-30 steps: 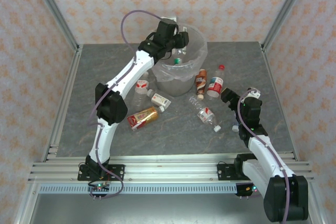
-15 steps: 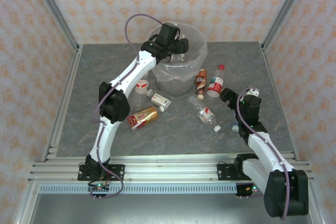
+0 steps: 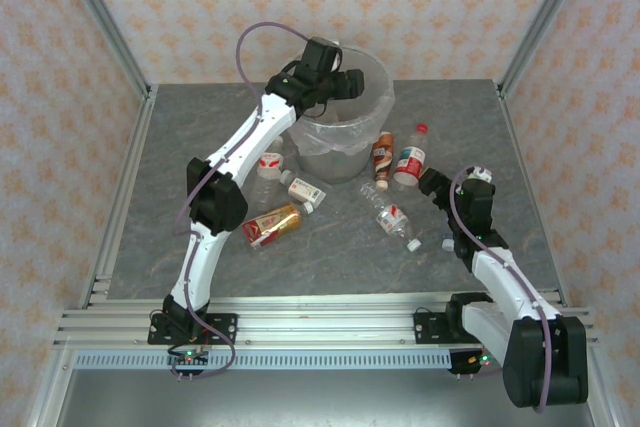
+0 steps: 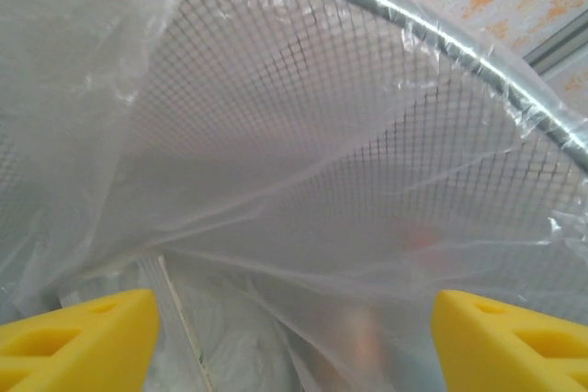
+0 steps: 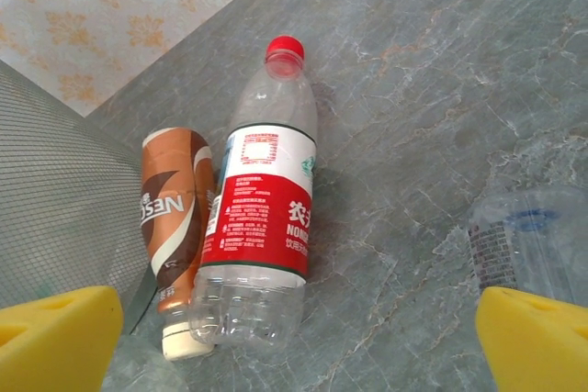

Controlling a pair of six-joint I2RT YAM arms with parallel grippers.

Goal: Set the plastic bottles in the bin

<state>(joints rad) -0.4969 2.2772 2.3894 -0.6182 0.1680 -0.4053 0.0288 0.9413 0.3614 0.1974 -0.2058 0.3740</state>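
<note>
the left gripper (image 3: 345, 83) hangs over the bin (image 3: 338, 155), and its yellow fingers (image 4: 73, 337) are wide apart with nothing between them. the right gripper (image 3: 433, 185) is low over the table (image 3: 150, 197) with its fingers wide and empty too, near a red-cap bottle (image 5: 262, 218) and a brown bottle (image 5: 175, 218) that lie side by side next to the bin. four more bottles (image 3: 395, 217) lie on the table in front of the bin.

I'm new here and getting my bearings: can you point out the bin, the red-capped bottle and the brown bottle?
bin (image 3: 335, 155): top view, on its front wall.
red-capped bottle (image 5: 266, 218): right wrist view, on its red-and-white label.
brown bottle (image 5: 173, 222): right wrist view, on its brown label.
</note>
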